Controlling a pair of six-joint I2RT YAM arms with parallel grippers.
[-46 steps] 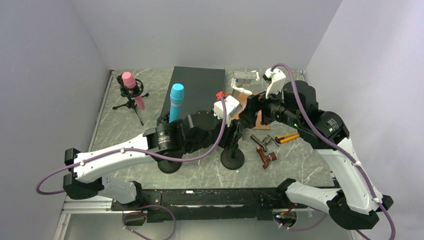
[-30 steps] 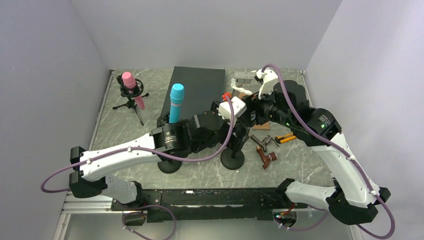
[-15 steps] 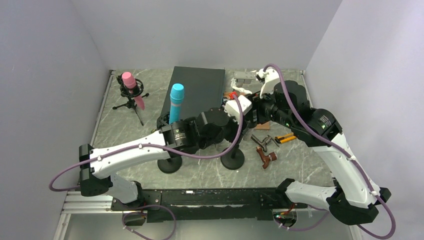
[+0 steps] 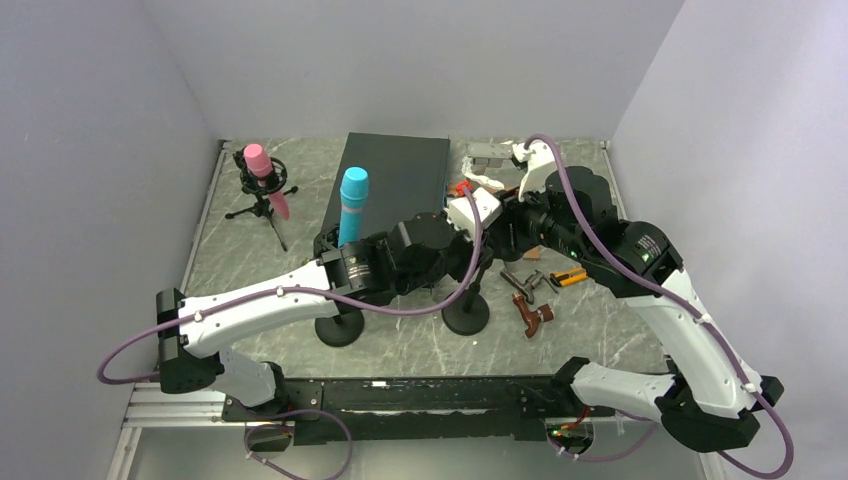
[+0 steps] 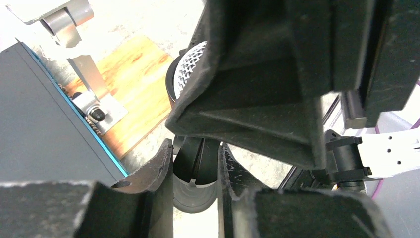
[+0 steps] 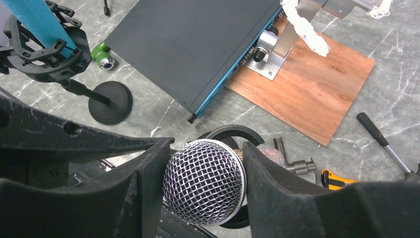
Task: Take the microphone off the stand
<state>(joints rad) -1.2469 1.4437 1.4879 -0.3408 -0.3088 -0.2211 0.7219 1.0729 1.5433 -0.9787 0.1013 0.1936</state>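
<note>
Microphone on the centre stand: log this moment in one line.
phase: grasp | right gripper: fingers clamp microphone head | left gripper: fingers brace stand clip | status: microphone not yet off stand

The right hand (image 6: 205, 148) had its two black fingers (image 6: 143, 193) pressed against either side of the microphone (image 6: 204, 182), at its silver mesh head, above the stand (image 6: 225, 131) and its black ring clip. On the desk (image 6: 163, 106) beyond lay a black case (image 6: 193, 44), a wooden board (image 6: 322, 84), an orange utility knife (image 6: 333, 179) and a blue microphone (image 6: 32, 20) in its shock mount (image 6: 49, 54).
</note>
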